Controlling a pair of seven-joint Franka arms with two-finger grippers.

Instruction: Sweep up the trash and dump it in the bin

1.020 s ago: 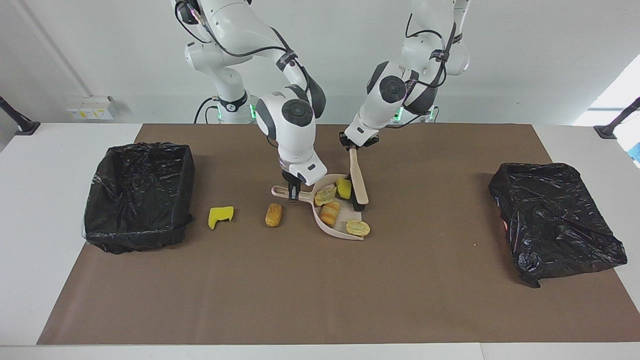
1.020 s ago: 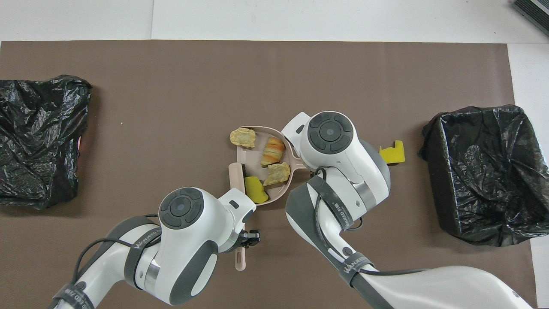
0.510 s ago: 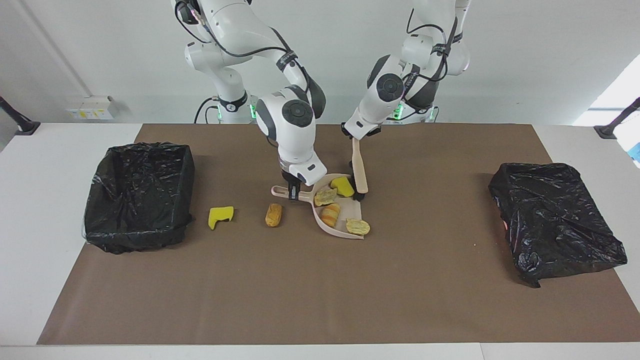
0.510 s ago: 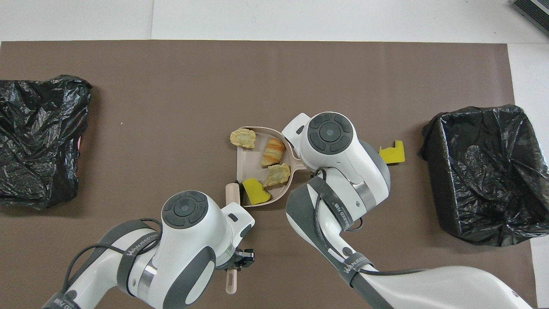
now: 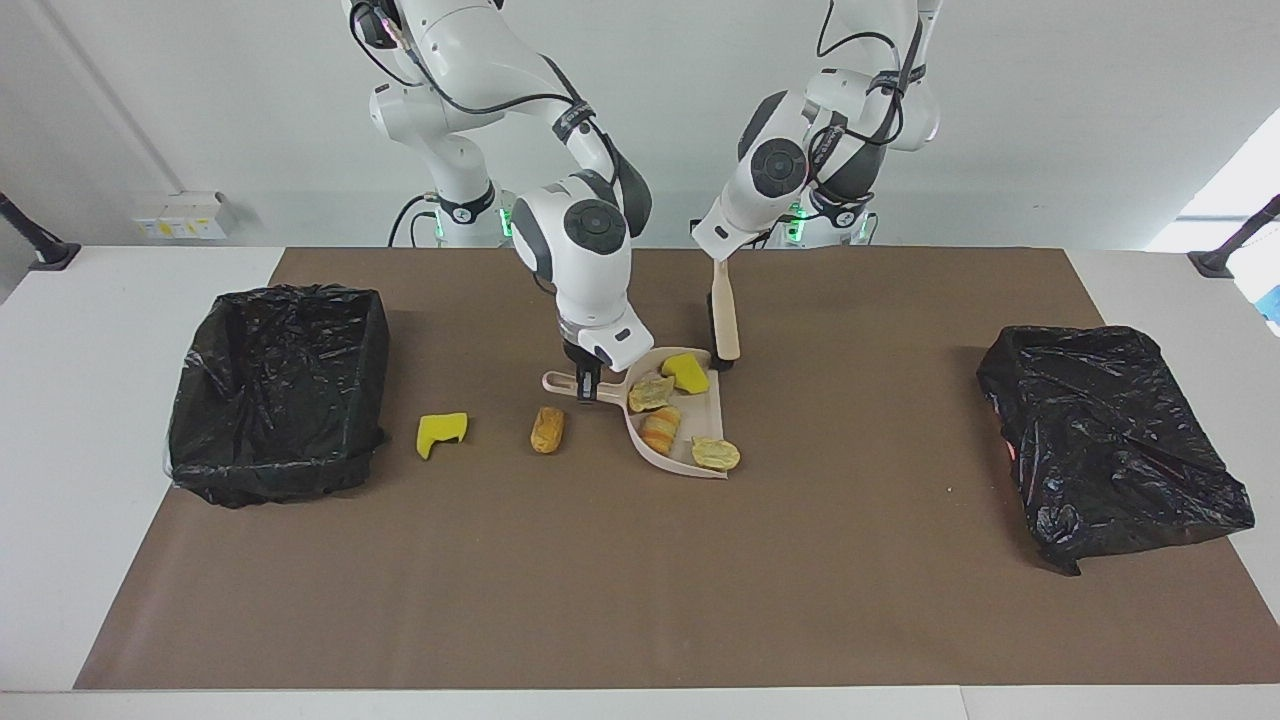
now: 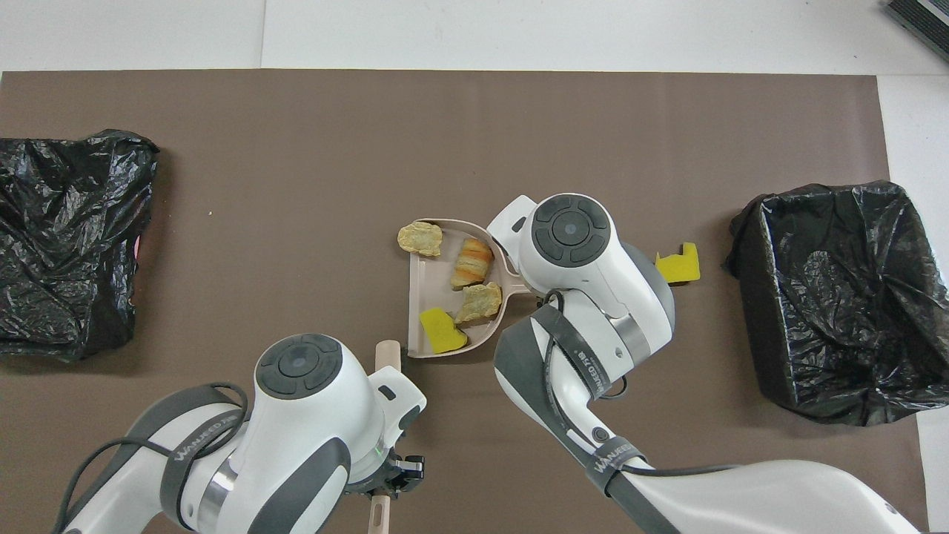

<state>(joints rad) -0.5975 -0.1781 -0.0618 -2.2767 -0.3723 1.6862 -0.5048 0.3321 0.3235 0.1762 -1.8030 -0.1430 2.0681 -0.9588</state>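
My right gripper (image 5: 585,378) is shut on the handle of the beige dustpan (image 5: 700,408), which rests on the mat. Trash in the pan: a yellow sponge bit (image 5: 687,372) and two bread chunks (image 5: 651,392), with a third chunk (image 5: 716,454) at its open lip. Between the pan and the bin lie another bread chunk (image 5: 547,429) and a yellow sponge bit (image 5: 441,432). My left gripper (image 5: 722,258) is shut on the brush (image 5: 724,320), which hangs over the mat just outside the pan's edge nearer the robots. The black-lined bin (image 5: 280,390) stands open at the right arm's end.
A crumpled black bag (image 5: 1110,440) covers something at the left arm's end of the brown mat (image 5: 640,580). In the overhead view my right arm hides the loose bread chunk, and the sponge bit (image 6: 678,265) shows beside the bin (image 6: 838,297).
My left gripper has drawn the brush back toward the robots, out of the dustpan, leaving the yellow sponge bit inside. The right gripper and the pan have not moved.
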